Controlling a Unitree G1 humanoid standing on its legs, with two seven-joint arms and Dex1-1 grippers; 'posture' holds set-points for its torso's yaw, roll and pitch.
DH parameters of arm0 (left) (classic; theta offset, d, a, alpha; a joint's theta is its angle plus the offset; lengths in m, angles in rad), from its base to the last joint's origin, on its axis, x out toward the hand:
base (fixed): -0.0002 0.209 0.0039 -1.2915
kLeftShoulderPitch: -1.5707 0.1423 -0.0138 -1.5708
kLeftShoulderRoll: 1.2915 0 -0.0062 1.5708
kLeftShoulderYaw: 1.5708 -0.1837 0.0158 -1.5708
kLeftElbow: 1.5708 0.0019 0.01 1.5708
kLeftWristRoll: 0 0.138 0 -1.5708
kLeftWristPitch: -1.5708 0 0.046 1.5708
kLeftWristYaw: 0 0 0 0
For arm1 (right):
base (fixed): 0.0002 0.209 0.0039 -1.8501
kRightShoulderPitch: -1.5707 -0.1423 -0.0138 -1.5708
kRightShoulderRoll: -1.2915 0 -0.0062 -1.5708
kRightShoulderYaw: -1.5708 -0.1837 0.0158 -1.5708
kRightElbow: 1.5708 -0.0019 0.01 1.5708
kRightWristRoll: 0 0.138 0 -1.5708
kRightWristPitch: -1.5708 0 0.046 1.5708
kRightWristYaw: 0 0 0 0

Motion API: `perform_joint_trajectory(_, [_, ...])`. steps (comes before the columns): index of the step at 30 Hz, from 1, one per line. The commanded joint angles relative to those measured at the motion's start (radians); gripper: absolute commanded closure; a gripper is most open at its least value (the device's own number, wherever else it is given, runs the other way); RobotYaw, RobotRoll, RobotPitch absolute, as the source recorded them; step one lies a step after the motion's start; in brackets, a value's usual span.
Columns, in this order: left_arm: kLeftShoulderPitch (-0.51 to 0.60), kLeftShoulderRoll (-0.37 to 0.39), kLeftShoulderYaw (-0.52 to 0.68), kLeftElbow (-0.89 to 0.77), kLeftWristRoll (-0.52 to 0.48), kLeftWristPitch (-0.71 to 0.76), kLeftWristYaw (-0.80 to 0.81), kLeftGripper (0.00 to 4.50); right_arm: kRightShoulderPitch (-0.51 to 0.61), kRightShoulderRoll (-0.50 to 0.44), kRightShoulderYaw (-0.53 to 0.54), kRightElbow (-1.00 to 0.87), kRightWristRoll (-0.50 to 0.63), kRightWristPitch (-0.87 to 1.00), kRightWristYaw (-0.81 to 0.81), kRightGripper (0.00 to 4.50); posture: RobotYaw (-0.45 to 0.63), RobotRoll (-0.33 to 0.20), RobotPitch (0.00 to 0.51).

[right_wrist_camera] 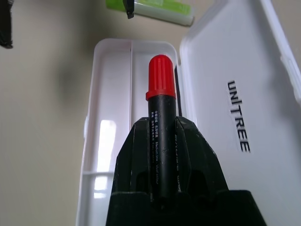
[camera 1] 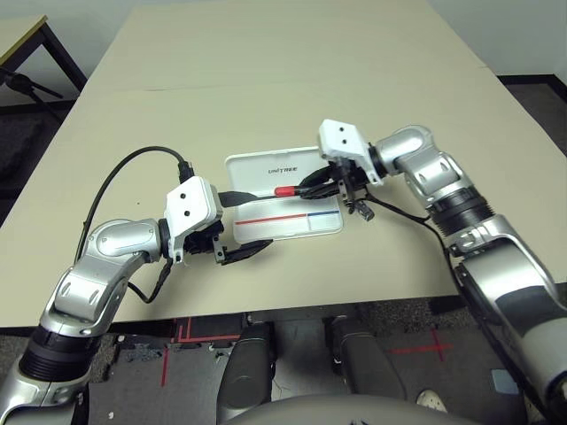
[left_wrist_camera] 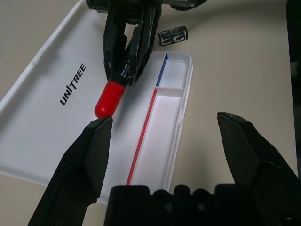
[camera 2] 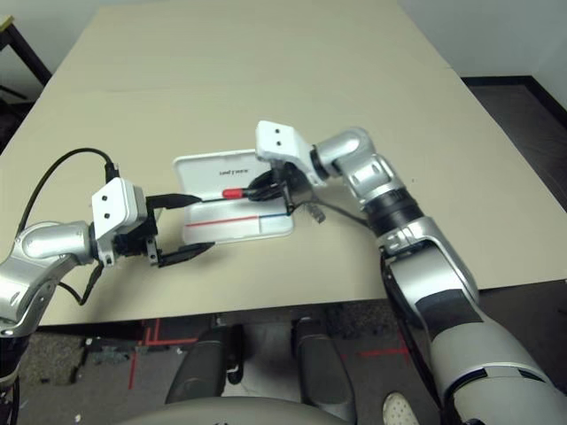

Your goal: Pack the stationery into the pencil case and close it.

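The white pencil case (camera 1: pixel 264 166) lies open in mid-table, lid flat at the back, tray with the red-and-blue stripe (camera 1: pixel 292 215) in front. My right gripper (camera 1: pixel 317 187) is shut on the black marker (right_wrist_camera: pixel 160 141), whose red cap (camera 1: pixel 285 190) hangs over the hinge area, above the case. At the case's left end my left gripper (camera 1: pixel 242 226) stands open with nothing between its fingers (left_wrist_camera: pixel 94 150). The lime-green highlighter (right_wrist_camera: pixel 157 11) lies on the table past that end. The small black cylinder with pale lettering rests on the table right of the case.
A black cable (camera 1: pixel 133 164) loops from my left wrist over the table. The table's front edge (camera 1: pixel 354 301) runs close below the case. Another table's corner (camera 1: pixel 27 40) stands at the far left. Bare tabletop (camera 1: pixel 292 71) stretches behind the case.
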Motion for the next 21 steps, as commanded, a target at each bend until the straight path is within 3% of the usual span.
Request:
perform_joint_trajectory(1, [0.020,0.012,0.002,-0.001,0.017,-0.015,-0.001,0.00,0.018,0.017,0.016,0.016,-0.019,-0.025,-0.016,3.96,0.07,0.000,0.128])
perform_joint_trajectory(9, [0.033,0.011,0.002,0.008,0.023,-0.033,-0.001,0.00,0.039,0.037,0.014,0.067,-0.045,-0.074,-0.038,3.96,0.07,0.000,0.129])
perform_joint_trajectory(19, [0.043,0.009,0.002,0.023,0.030,-0.052,-0.007,0.00,0.098,0.013,-0.062,-0.009,0.064,-0.076,0.013,0.34,0.07,0.000,0.135])
perform_joint_trajectory(20, [0.046,0.009,0.003,0.024,0.030,-0.054,-0.008,0.00,0.110,0.005,-0.072,-0.033,0.082,-0.065,0.025,0.02,0.07,0.000,0.137])
perform_joint_trajectory(21, [0.050,0.010,0.005,0.024,0.030,-0.057,-0.008,0.00,0.129,-0.009,-0.089,-0.070,0.109,-0.050,0.036,0.02,0.07,0.000,0.138])
